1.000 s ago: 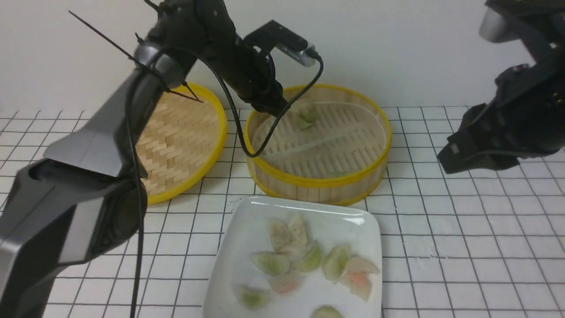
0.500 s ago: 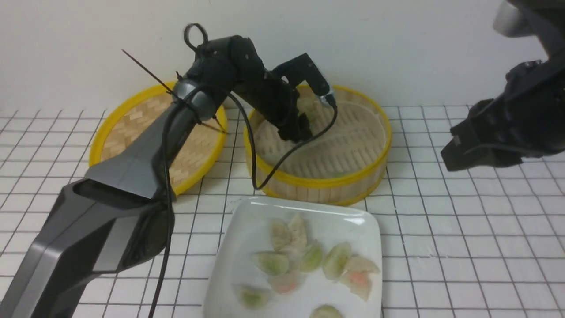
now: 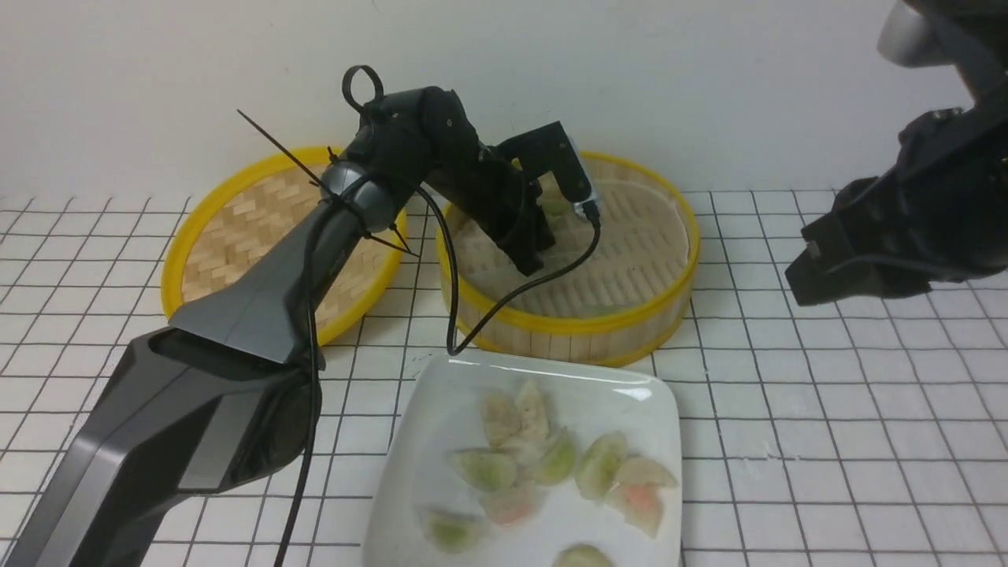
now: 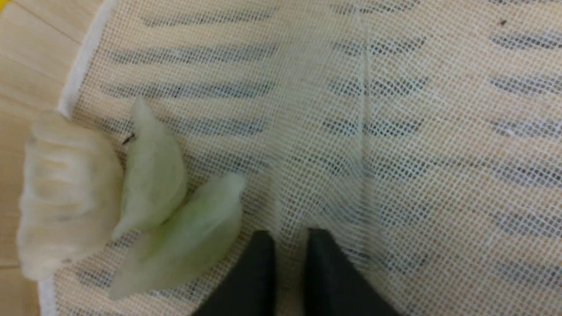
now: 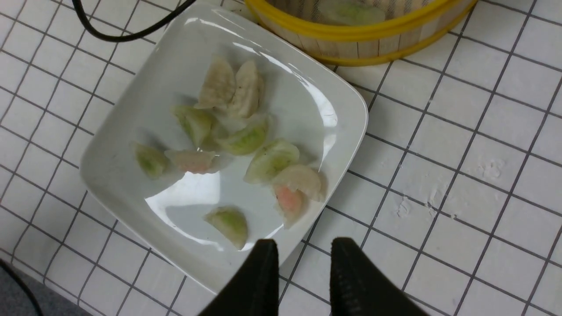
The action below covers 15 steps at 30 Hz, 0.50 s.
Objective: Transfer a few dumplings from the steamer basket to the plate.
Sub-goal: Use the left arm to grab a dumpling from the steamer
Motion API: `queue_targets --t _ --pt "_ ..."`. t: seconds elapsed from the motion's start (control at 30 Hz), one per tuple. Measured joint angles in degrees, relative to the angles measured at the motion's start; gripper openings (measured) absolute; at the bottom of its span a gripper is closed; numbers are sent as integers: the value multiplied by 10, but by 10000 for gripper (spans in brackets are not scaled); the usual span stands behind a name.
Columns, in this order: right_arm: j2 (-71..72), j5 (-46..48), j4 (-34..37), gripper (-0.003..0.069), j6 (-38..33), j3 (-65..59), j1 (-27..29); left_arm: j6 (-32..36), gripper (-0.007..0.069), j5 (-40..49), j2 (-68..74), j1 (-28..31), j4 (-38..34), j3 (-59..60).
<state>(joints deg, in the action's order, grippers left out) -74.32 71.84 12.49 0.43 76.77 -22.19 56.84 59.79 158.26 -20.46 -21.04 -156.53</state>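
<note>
Lying just beside the left claw (image 4: 288,233) — dumplings (image 4: 153,175) (two green, one beige)

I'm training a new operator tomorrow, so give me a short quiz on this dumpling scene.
1. True or false: the left gripper has a dumpling between its fingertips.
2. The left gripper reaches into: A the flat lid, B the steamer basket, C the plate.
3. How many dumplings does the left wrist view show?
Key: 1 false; 2 B; 3 three.
</note>
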Motion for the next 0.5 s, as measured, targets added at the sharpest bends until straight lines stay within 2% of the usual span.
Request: queue_targets --t 0.07,0.17,0.5 --pt "0 0 0 160 0 0 0 -16 8 21 -10 -1 22 0" --pt "0 0 0 160 0 0 0 -31 -6 48 -33 -1 41 2" --pt "0 0 0 160 -1 0 0 -62 -6 79 -95 -1 44 2"
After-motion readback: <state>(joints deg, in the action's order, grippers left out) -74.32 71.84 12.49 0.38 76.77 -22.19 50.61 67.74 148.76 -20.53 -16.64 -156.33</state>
